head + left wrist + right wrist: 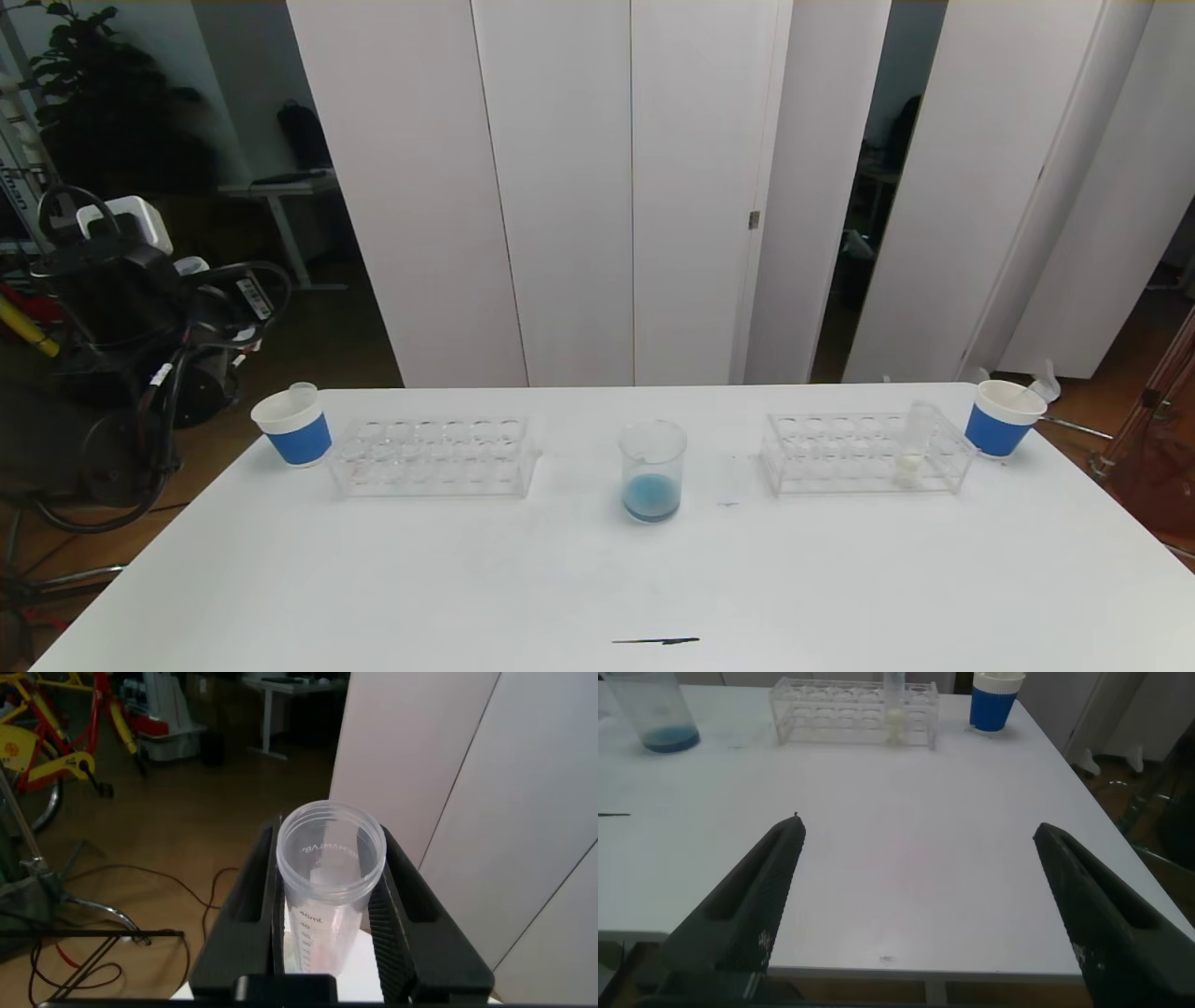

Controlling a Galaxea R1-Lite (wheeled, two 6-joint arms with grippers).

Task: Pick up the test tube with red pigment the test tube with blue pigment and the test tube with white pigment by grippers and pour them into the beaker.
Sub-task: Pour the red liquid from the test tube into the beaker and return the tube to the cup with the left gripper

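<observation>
Listing by view, head view first.

- Standing near the middle of the surface: beaker, upright, with a blue layer across its bottom. Placed between the two racks, presumably within reach of either arm for pouring.
- Set toward the far left corner: left rack, clear, with no tube seen in it. Just beside it, at the left edge: left paper cup, blue-banded, something clear poking from its mouth.
- Set toward the far right corner: right rack, holding the test tube with white pigment upright in a slot at its right end, parked there for picking. Just beyond it, at the right edge: right paper cup.
- Not shown in this view: right gripper.

Left wrist view.

- Left gripper, clamped on a clear tube, open mouth facing the camera, printed scale down its side. Apparently empty; former contents not to be told. Held off the surface with floor behind, judged a tube already poured and awaiting disposal.

Right wrist view.

- Right gripper, spread wide, holding nothing, hanging low over the near edge of the surface toward its right side. Facing the right rack and the test tube with white pigment, well apart from both; judged a ready stance before reaching.
- Also seen at the far edge: beaker and right paper cup.
</observation>
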